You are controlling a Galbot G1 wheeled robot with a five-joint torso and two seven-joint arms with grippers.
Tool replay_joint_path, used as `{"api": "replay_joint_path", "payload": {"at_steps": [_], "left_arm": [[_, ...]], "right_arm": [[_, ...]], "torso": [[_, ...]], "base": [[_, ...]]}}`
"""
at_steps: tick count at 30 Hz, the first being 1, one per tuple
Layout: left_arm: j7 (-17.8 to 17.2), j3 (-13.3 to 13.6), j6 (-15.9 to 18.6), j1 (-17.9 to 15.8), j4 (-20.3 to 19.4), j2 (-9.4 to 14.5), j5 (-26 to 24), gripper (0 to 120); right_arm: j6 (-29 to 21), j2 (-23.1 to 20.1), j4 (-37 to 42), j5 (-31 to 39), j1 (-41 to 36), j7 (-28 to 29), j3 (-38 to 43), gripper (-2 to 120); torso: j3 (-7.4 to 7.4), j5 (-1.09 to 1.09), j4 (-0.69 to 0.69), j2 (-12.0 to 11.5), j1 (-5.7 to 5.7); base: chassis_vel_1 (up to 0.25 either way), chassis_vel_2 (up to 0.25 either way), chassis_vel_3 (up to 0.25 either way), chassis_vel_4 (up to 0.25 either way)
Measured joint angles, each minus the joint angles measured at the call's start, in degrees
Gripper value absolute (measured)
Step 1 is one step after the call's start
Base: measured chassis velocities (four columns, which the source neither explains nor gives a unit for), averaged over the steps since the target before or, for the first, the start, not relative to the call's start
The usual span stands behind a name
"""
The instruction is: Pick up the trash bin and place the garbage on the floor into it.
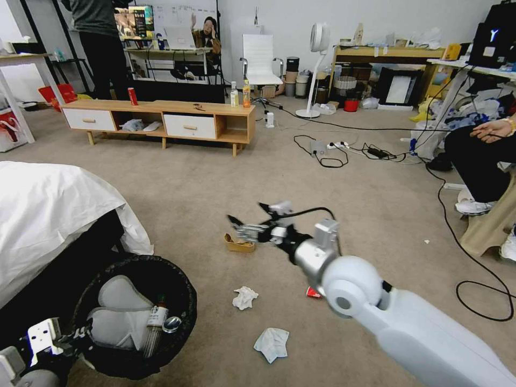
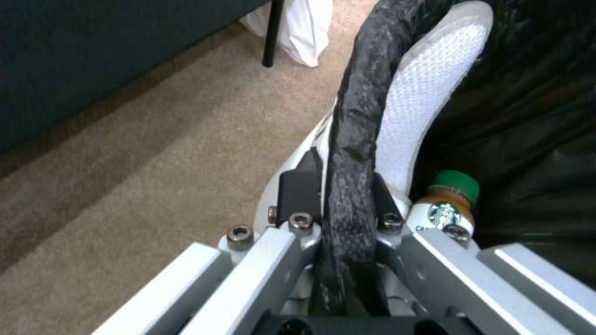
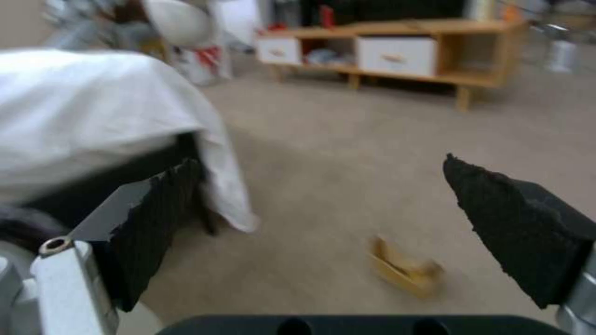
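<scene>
The right arm reaches forward over the floor (image 1: 188, 193), its gripper (image 1: 247, 215) spread wide above the tray (image 1: 239, 245). In the right wrist view the tray (image 3: 407, 274) lies between the pads (image 3: 521, 232). The left gripper (image 2: 338, 204) is clamped on the bin (image 1: 134, 317) rim; its wrist view shows a bottle (image 2: 444, 207) inside. Tissues (image 1: 245, 297) lie nearer the robot.

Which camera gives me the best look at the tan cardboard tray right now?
The head view: the cardboard tray lies whole on the carpet, beside the right gripper, whose jaws stand open. The right wrist view has the tray blurred, on the carpet between the open jaws. The left wrist view looks at the trash bin rim, clamped by the left gripper.
</scene>
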Motion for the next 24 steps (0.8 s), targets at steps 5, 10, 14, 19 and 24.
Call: {"api": "replay_joint_path", "payload": {"at_steps": [5, 10, 14, 19, 24], "left_arm": [[0.7, 0.0, 0.0, 0.4, 0.4, 0.0, 0.5, 2], [0.7, -0.1, 0.0, 0.6, 0.4, -0.4, 0.7, 2], [0.8, -0.1, 0.0, 0.7, 0.3, -0.4, 0.8, 2], [0.8, 0.0, 0.0, 0.7, 0.3, -0.7, 1.0, 2], [1.0, 0.4, 0.0, 0.8, 0.3, -1.3, 1.6, 2]], "right_arm": [[-4.1, -3.7, 0.7, 0.0, -6.1, 2.3, 3.5, 100], [-9.0, -4.7, 2.0, 1.9, -10.0, 5.2, 3.2, 100], [-11.1, -4.8, 2.2, 2.9, -11.3, 6.5, 2.3, 100], [-17.0, -4.4, 1.6, 8.2, -12.8, 9.8, -2.0, 100], [-20.1, -1.9, -1.4, 12.6, -12.1, 11.4, -6.3, 100]], "torso": [[0.0, 0.0, -0.04, 0.0, 0.0], [0.0, -0.01, -0.02, 0.0, 0.0], [0.0, -0.01, -0.03, 0.0, 0.0], [0.0, -0.02, -0.03, 0.0, 0.0], [0.0, -0.02, -0.03, 0.0, 0.0]], "base": [[0.0, 0.0, 0.0, 0.0], [0.0, 0.0, 0.0, 0.0], [0.0, 0.0, 0.0, 0.0], [0.0, 0.0, 0.0, 0.0], [0.0, 0.0, 0.0, 0.0]]}}
